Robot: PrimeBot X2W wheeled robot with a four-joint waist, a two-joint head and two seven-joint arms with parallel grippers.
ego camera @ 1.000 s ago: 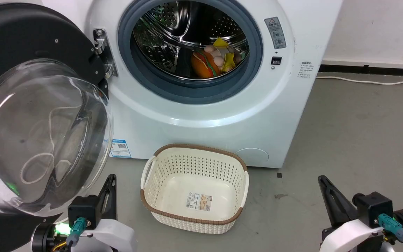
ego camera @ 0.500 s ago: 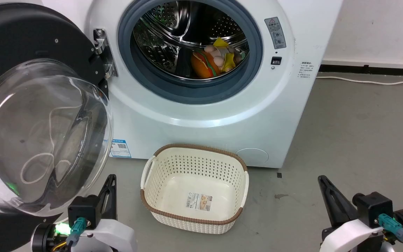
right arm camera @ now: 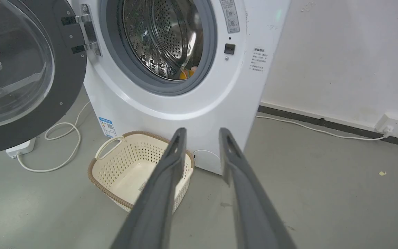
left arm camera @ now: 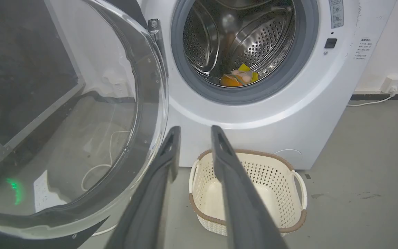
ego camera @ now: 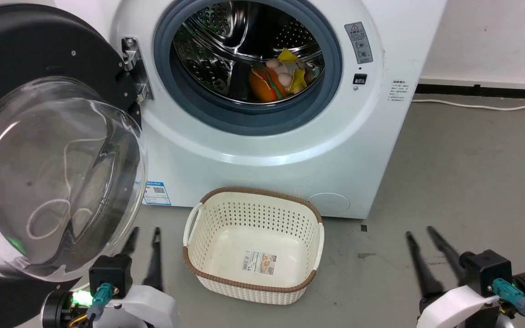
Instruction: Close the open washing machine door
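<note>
Where each gripper's 2 fingers lay pressed together 1.3 s ago, both pairs now stand spread with a clear gap, holding nothing. The left gripper (ego camera: 144,233) sits low, just beside the lower rim of the washing machine door (ego camera: 48,150), fingers pointing toward the washing machine (ego camera: 262,155). The right gripper (ego camera: 419,233) hovers over the floor (ego camera: 472,182), apart from the cream basket (ego camera: 262,190). The door hangs wide open on its hinge (ego camera: 135,68), unmoved.
</note>
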